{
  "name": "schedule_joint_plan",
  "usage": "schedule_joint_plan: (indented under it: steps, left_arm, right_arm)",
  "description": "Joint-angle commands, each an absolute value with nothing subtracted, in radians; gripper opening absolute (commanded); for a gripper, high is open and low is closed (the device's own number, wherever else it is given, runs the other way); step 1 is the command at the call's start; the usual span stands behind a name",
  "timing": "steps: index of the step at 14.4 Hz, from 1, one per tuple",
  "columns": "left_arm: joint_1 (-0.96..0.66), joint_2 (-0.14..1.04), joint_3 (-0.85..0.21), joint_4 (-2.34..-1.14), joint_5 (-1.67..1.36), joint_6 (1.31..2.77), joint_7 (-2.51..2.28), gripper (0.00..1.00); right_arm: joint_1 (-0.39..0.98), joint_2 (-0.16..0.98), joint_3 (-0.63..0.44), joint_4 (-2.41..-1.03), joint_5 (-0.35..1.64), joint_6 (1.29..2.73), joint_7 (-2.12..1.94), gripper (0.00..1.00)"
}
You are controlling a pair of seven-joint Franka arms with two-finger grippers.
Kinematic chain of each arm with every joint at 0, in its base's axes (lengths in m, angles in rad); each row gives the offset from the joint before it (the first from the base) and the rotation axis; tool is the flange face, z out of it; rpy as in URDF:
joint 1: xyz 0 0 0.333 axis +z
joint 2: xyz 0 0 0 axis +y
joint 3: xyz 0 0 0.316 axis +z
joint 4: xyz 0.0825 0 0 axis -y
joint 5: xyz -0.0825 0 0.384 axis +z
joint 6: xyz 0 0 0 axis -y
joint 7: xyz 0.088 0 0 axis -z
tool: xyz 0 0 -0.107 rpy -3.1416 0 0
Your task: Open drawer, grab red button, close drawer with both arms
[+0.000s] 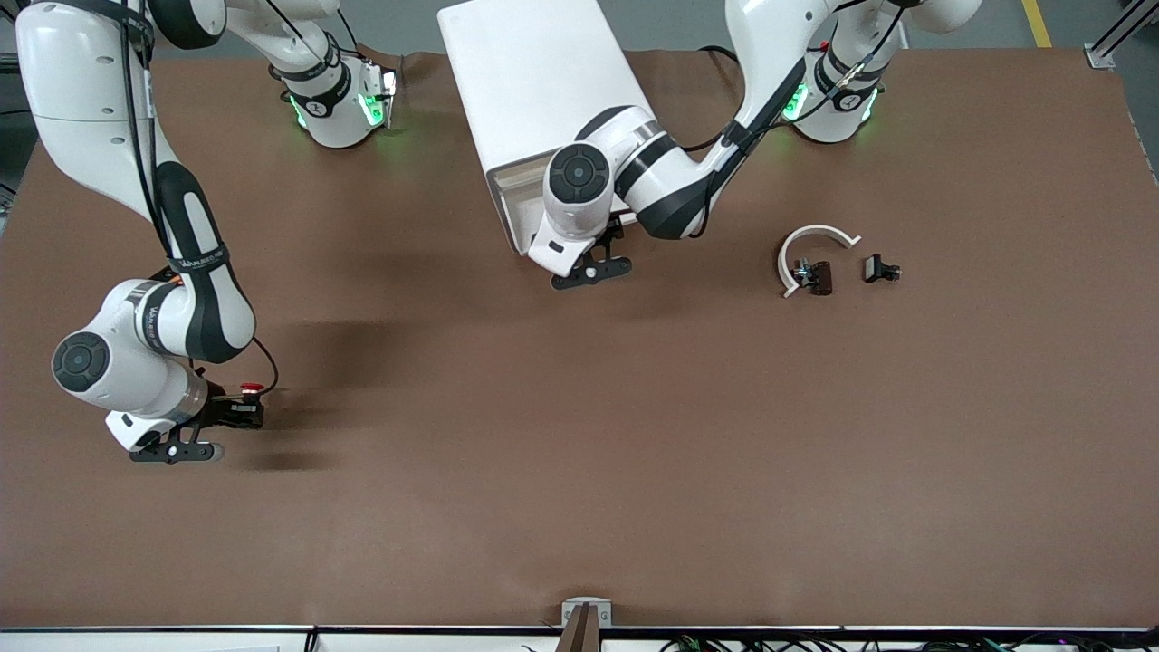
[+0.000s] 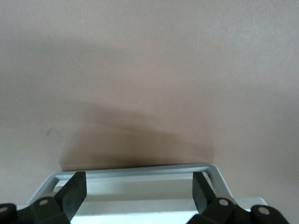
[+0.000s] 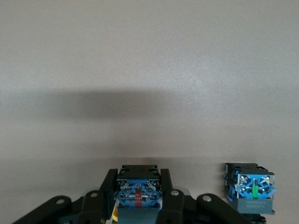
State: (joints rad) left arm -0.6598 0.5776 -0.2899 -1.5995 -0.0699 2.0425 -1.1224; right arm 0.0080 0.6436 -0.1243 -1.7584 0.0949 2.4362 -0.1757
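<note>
Item: red button [image 1: 251, 390], sitting pinched in R gripper [image 1: 237, 416] over table at right arm's end. L gripper [image 2: 135, 190], fingers spread, empty, above drawer's front edge. I'm judging closing step; next needs straight push in.

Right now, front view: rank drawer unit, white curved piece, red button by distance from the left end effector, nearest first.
From the left end effector:
1. Drawer unit, right beside it.
2. White curved piece, toward the left arm's end.
3. Red button, at the right arm's end, in the right end effector.
</note>
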Motion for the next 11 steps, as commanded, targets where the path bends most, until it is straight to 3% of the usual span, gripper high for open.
schedule_joint_plan:
  steps: [1, 7, 8, 9, 11]
  left_arm:
    - [-0.660, 0.546, -0.330, -1.637, -0.055, 2.046, -1.169, 1.00]
    - [-0.658, 0.549, -0.367, -1.640, -0.104, 2.046, -1.198, 1.00]
    - [-0.658, 0.551, -0.368, -1.638, -0.123, 2.046, -1.198, 1.00]
    - [-0.658, 0.555, -0.368, -1.638, -0.147, 2.046, -1.198, 1.00]
    - [-0.658, 0.558, -0.368, -1.638, -0.184, 2.046, -1.198, 1.00]
  right_arm:
    - [-0.012, 0.641, -0.106, -1.793, 0.081, 2.477, -0.187, 0.00]
    - [-0.012, 0.644, -0.106, -1.804, 0.081, 2.474, -0.190, 0.00]
    - [-0.012, 0.644, -0.106, -1.804, 0.081, 2.473, -0.190, 0.33]
    - [-0.012, 0.644, -0.106, -1.802, 0.081, 2.473, -0.189, 0.99]
    - [-0.014, 0.644, -0.106, -1.799, 0.081, 2.473, -0.187, 1.00]
